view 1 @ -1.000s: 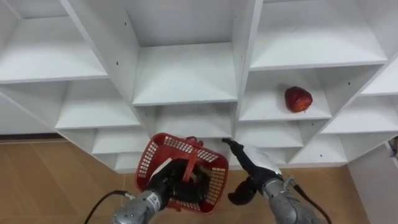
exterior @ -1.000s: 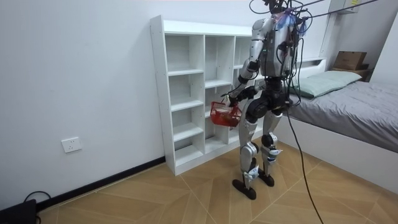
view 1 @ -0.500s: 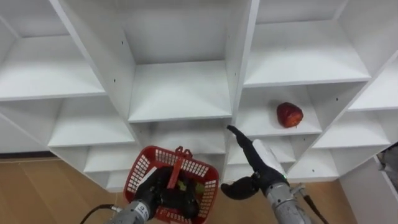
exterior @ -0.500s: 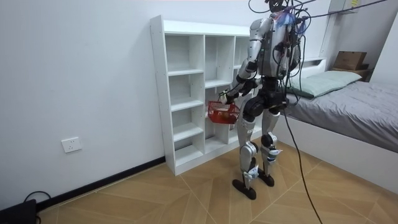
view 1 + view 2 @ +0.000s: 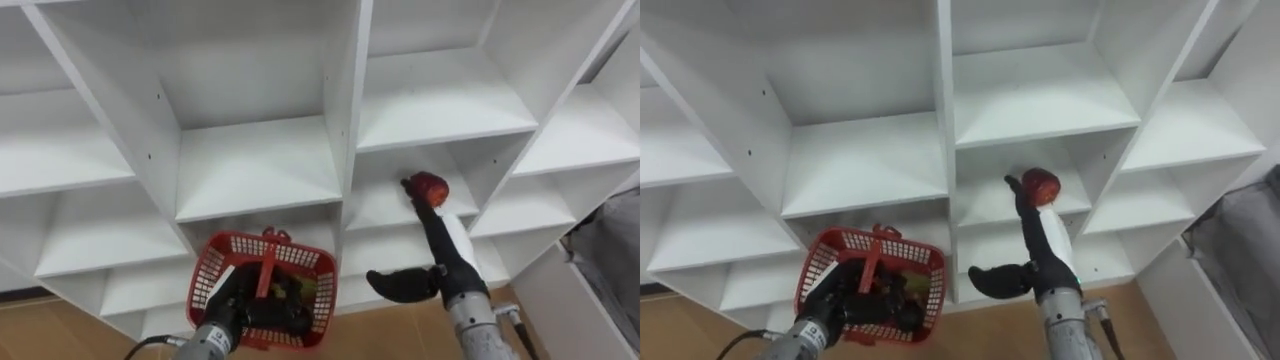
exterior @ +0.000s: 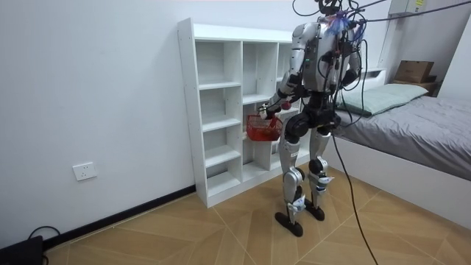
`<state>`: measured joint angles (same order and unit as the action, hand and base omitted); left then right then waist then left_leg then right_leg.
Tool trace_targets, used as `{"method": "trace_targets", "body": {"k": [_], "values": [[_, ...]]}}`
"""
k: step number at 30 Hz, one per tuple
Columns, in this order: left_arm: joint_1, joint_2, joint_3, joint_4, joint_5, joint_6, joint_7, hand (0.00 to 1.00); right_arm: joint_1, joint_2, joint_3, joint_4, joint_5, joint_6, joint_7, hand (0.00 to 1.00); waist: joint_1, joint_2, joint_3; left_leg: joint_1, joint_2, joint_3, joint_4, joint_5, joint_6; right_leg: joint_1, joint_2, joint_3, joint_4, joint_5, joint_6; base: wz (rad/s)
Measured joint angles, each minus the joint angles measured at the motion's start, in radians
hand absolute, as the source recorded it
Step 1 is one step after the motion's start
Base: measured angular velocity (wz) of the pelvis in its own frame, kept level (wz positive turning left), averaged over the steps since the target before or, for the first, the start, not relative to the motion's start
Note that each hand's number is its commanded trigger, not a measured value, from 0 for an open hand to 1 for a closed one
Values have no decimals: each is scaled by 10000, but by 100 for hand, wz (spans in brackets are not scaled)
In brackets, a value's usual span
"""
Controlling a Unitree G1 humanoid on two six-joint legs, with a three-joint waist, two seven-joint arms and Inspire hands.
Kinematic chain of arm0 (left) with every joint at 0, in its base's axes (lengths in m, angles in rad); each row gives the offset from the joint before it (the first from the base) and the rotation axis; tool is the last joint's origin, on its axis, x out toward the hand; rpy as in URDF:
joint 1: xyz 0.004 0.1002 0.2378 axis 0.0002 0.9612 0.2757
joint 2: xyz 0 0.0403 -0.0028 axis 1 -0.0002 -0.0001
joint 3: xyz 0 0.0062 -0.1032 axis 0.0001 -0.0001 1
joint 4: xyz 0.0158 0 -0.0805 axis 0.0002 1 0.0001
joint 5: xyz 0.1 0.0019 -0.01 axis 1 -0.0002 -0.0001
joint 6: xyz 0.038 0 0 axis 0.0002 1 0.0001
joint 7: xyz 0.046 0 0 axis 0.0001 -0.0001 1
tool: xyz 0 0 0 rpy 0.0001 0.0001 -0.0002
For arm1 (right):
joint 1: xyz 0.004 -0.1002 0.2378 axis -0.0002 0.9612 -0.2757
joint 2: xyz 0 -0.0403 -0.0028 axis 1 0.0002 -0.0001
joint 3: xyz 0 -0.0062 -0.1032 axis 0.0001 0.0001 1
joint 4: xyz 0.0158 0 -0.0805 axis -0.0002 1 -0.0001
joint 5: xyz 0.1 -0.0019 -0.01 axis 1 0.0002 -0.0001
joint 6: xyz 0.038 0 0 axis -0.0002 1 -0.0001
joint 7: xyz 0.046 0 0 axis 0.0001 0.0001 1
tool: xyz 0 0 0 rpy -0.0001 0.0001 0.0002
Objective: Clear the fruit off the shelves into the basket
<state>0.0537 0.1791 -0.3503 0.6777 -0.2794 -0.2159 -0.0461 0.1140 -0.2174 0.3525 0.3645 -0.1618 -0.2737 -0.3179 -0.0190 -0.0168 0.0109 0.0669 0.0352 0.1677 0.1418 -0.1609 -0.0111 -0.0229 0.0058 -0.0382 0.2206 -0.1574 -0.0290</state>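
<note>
A red apple point(image 5: 431, 187) lies on a white shelf of the closet point(image 5: 255, 165), in the compartment right of the middle divider. My right hand point(image 5: 443, 250) reaches up into that compartment, open, with straight fingertips touching the apple's left side and the thumb spread out to the left. Lower left, my left hand point(image 5: 238, 305) is shut on the handle of a red mesh basket point(image 5: 222, 262), held in front of the lower shelves. Something green and dark lies inside the basket. In the room view I stand close before the closet point(image 6: 221, 110) with the basket point(image 6: 263, 128) at hip height.
The other closet compartments in view hold nothing. A vertical divider point(image 5: 350, 120) stands just left of the apple's compartment. A bed point(image 6: 419, 125) lies behind me at the room view's right, with a cardboard box point(image 6: 414, 71) beyond it. Wooden floor lies below.
My right hand has stretched up from beside the basket to the apple. The eye view has shifted, so the shelves sit further left. The basket stays held in my left hand.
</note>
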Motion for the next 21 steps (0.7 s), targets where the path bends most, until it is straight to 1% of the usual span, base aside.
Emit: {"method": "trace_targets", "body": {"k": [3, 4, 7, 11, 16, 21], "values": [[11, -33, 294, -32, 142, 0, 15, 100, 70, 7, -592, -371, 320, -36, -53, 0, -21, 0, 0, 16, 12, 26, 1, -7, -4, 31, 16, 29, -19, 3, -5, -4], [79, -19, 419, -129, 230, 0, 22, 100, 70, 7, -865, -380, 361, -146, -135, 0, -13, 3, -2, 32, 19, 98, 3, -7, -6, 48, 20, 54, -16, 5, -8, -7], [352, -6, 692, -439, 293, -6, 54, 100, 71, -19, -1267, -376, 406, -185, -440, 0, -17, 10, 1, 132, 26, 120, 3, -20, -23, 109, 31, 110, -43, 5, -10, -10], [435, -10, 731, -496, 366, -5, 100, 100, 84, -19, -1393, -371, 403, -185, -559, 0, -29, 23, -6, 226, 39, 124, 2, -37, -32, 218, 55, 141, -179, 10, -16, -3], [511, -10, 741, -497, 362, -5, 119, 100, 87, -19, -1401, -370, 400, -185, -621, 0, -46, 34, -11, 317, 52, 127, 3, -46, -45, 283, 96, 304, -184, 9, -18, -7], [545, -15, 741, -497, 363, -4, 93, 100, 88, -27, -1414, -324, 426, -185, -743, 0, -80, 16, -11, 493, 59, 191, 2, -48, -46, 441, 103, 336, -194, 6, -22, 0]]}}
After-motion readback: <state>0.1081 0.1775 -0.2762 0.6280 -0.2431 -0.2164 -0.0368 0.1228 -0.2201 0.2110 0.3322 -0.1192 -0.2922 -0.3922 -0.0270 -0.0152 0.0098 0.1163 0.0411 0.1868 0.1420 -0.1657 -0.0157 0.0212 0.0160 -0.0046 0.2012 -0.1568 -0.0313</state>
